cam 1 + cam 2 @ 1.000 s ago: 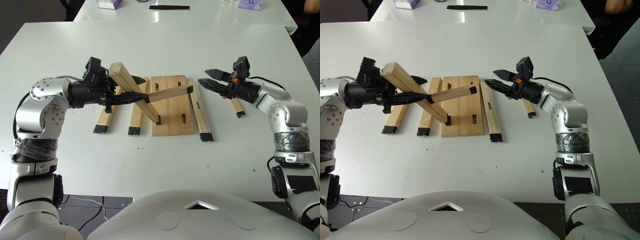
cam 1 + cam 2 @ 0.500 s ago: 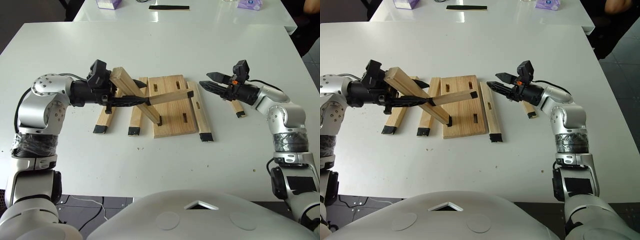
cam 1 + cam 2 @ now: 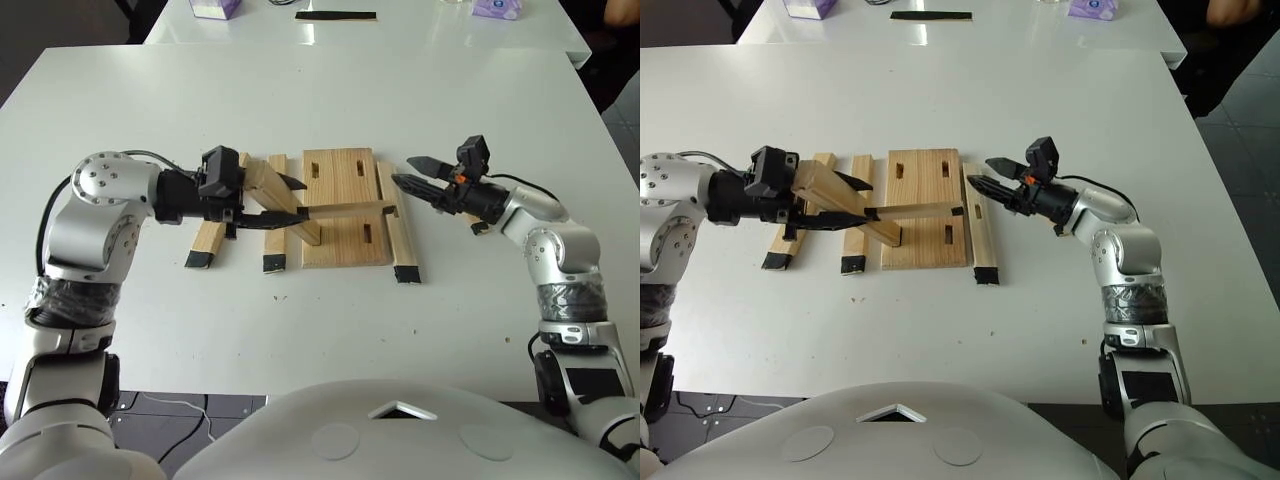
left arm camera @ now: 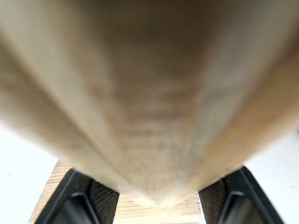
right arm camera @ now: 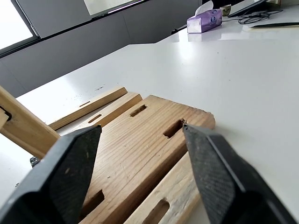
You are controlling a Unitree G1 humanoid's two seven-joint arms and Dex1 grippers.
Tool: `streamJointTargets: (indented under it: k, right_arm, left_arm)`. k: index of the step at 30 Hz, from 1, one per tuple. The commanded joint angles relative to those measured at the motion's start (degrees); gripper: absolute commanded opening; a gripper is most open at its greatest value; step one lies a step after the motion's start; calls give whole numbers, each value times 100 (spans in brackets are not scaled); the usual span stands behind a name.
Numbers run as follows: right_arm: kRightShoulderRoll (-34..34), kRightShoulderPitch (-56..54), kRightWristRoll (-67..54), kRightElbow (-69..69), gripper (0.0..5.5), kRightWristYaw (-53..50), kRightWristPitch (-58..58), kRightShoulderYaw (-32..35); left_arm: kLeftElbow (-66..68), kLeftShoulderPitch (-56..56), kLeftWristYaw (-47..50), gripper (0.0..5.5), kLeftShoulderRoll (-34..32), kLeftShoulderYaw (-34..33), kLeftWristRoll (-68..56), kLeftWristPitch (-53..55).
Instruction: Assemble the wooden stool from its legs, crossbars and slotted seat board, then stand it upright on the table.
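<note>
My left gripper (image 3: 296, 201) is shut on a wooden leg (image 3: 262, 180) left of the slotted seat board (image 3: 345, 242), which lies flat mid-table. The leg slants down to the board's left edge. A thin crossbar (image 3: 345, 209) runs from it across the board to the right. In the left wrist view the leg (image 4: 149, 102) sits between the black fingers (image 4: 79, 205). My right gripper (image 3: 408, 171) hovers open at the board's far right corner, holding nothing. In the right wrist view its fingers (image 5: 70, 172) frame the board (image 5: 140, 154).
Two loose legs (image 3: 207, 243) (image 3: 272, 250) lie left of the board and one (image 3: 402, 240) along its right edge. A short piece (image 3: 479, 227) lies under my right forearm. A second table behind holds tissue boxes (image 3: 215, 8) and a black strip (image 3: 335, 15).
My left arm has tilted the leg more upright and brought the crossbar nearly level over the board. My right gripper has shifted slightly left toward the board.
</note>
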State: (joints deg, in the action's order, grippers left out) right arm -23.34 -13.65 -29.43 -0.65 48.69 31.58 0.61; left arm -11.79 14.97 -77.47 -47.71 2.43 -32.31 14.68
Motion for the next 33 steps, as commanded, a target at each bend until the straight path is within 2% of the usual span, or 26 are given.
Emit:
streamJointTargets:
  k: [1,8,9,15,20,24,27,30,33]
  right_arm:
    - [244,183,-31,226,320,-338,56,12]
    - [456,288,33,242,320,-638,-74,91]
    - [479,301,52,201,320,-696,-98,117]
    - [516,456,21,224,320,-819,-186,260]
    - [537,664,32,268,320,-914,-300,346]
    - [559,834,22,374,320,-986,-326,381]
    - [582,931,19,434,320,-1056,-354,424]
    - [639,957,-4,450,320,-1177,-367,496]
    - [683,1003,-17,502,320,-1256,-347,511]
  left_arm:
    - [184,-287,-218,205,-274,386,379,253]
    - [739,31,-311,205,-211,437,487,-161]
    - [781,91,-356,241,-234,449,479,-167]
    - [547,80,-284,322,-328,301,398,17]
    - [78,-634,16,322,-693,-267,416,340]
    - [236,-1537,369,322,-913,-945,682,272]
    - [540,-1831,1500,322,-517,-1504,1026,246]
    - [474,-1746,3223,322,348,-2057,1063,735]
    - [202,-1955,4174,322,1023,-2004,1191,907]
